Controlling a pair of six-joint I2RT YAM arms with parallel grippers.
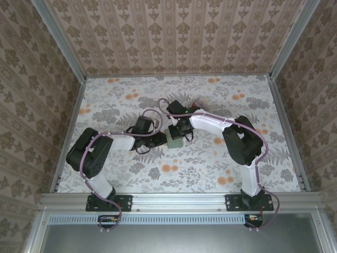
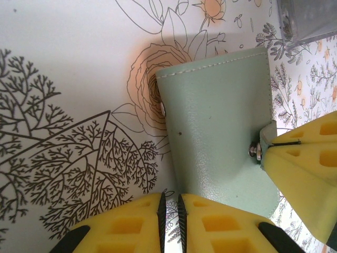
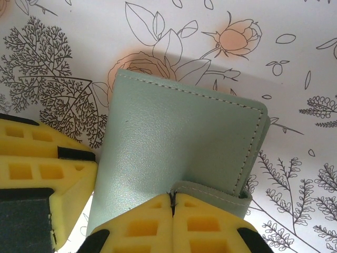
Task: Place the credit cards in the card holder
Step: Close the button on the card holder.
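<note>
The card holder (image 1: 173, 139), a pale grey-green wallet, lies folded on the flowered table near the middle, between both grippers. My right gripper (image 3: 172, 194) is shut, its tips pinching the end of a curled flap at the card holder's (image 3: 179, 132) near edge. My left gripper (image 2: 171, 197) stands at the card holder's (image 2: 221, 116) left near corner. Its jaws are a thin slit apart, with only table pattern showing between them. One of its fingers (image 3: 42, 163) shows beside the wallet in the right wrist view. The credit cards are out of view.
The table is a flowered sheet (image 1: 131, 100) boxed in by wallpapered walls and a metal rail (image 1: 179, 199) at the near edge. A right-gripper finger (image 2: 305, 163) touches the wallet's right edge. A clear plastic box stands at the top right.
</note>
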